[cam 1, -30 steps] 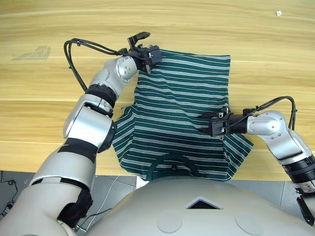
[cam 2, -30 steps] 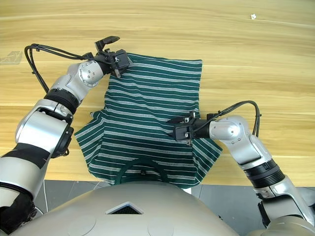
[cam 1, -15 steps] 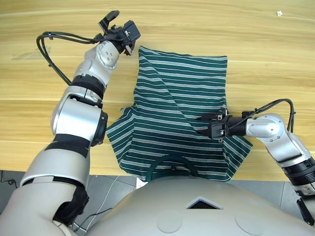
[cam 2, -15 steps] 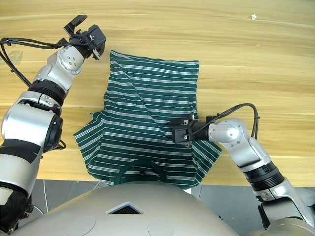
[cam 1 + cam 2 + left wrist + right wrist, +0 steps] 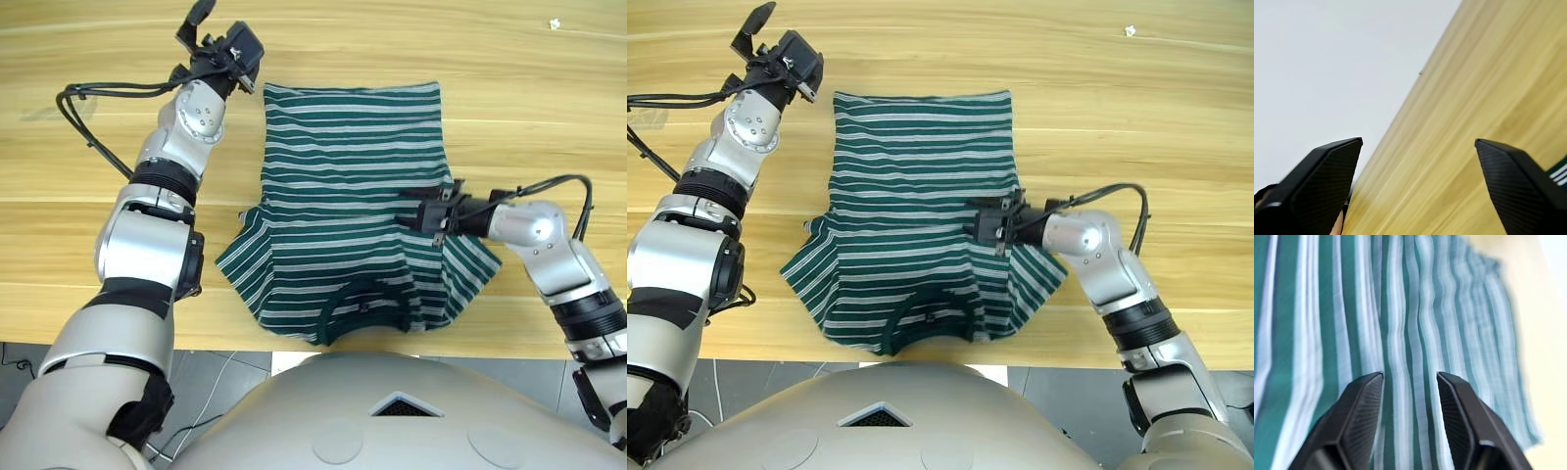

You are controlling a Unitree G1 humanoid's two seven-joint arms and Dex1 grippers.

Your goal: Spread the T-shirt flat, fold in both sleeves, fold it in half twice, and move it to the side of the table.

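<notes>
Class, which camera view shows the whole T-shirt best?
The left eye view: the whole T-shirt lies in frame, hem to collar; the right eye view matches it. The right wrist view shows stripes close up; the left wrist view, a corner.

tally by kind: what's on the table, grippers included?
T-shirt: 1
white speck: 1
grippers: 2 (left gripper, right gripper)
Total: 4
</notes>
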